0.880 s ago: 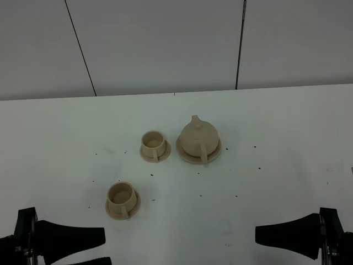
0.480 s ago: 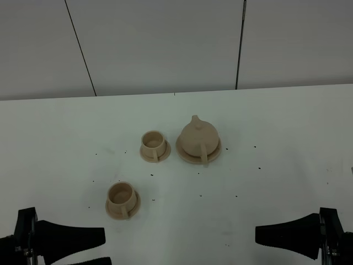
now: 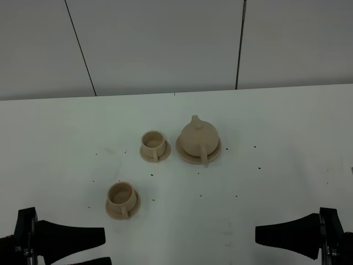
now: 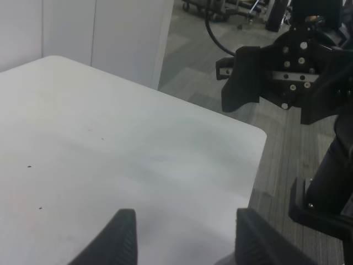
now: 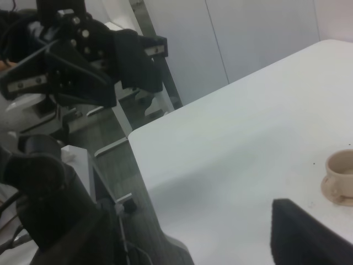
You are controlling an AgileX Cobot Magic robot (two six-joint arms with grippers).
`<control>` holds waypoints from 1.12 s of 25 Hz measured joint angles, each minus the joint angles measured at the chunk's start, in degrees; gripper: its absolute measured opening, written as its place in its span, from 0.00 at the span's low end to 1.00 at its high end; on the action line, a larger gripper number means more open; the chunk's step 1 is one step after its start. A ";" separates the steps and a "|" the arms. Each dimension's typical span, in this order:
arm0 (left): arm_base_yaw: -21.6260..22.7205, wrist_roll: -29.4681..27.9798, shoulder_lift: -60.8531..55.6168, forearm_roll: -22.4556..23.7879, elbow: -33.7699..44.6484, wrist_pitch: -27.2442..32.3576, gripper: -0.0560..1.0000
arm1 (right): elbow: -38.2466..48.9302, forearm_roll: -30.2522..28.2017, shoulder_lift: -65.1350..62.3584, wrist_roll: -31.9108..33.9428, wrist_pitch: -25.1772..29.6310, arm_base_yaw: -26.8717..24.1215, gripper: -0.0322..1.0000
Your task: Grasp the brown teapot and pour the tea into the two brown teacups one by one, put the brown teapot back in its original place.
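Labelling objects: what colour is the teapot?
Plain matte beige-tan; the brown teapot shows best in the exterior high view.

Tea set standing untouched on the white counter (image 3: 276, 143)

The brown teapot (image 3: 197, 138), rounded, matte beige-tan, stands upright with its knobbed lid on, centred on the wide saucer (image 3: 215, 153); its short spout points toward the far wall and its loop handle toward the near edge. Just beside it, to the left, the far teacup (image 3: 153, 143) sits upright on its small saucer (image 3: 164, 157). The near teacup (image 3: 121, 195), a matching cylinder, stands upright on its own small saucer (image 3: 135, 207), well apart from the teapot, closer and further left. Whether the cups hold anything cannot be told.
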 joint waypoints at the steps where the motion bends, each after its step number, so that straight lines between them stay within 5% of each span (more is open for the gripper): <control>1: 0.00 0.00 0.00 0.00 0.00 0.00 0.50 | 0.00 0.00 0.00 0.00 0.00 0.00 0.60; 11: 0.00 -0.07 0.00 -0.11 0.00 0.00 0.46 | 0.00 0.00 0.00 0.13 0.00 0.00 0.60; 20: 0.00 -3.18 0.00 -5.32 -1.95 0.06 0.43 | -0.30 0.00 0.00 1.73 0.04 0.00 0.60; 24: 0.00 -16.94 -0.24 1.74 -9.69 -0.09 0.42 | -2.96 0.00 0.00 3.67 0.17 0.00 0.58; 28: 0.00 -33.10 -3.51 17.14 -19.53 -3.47 0.38 | -6.33 0.00 0.00 4.31 0.17 0.00 0.53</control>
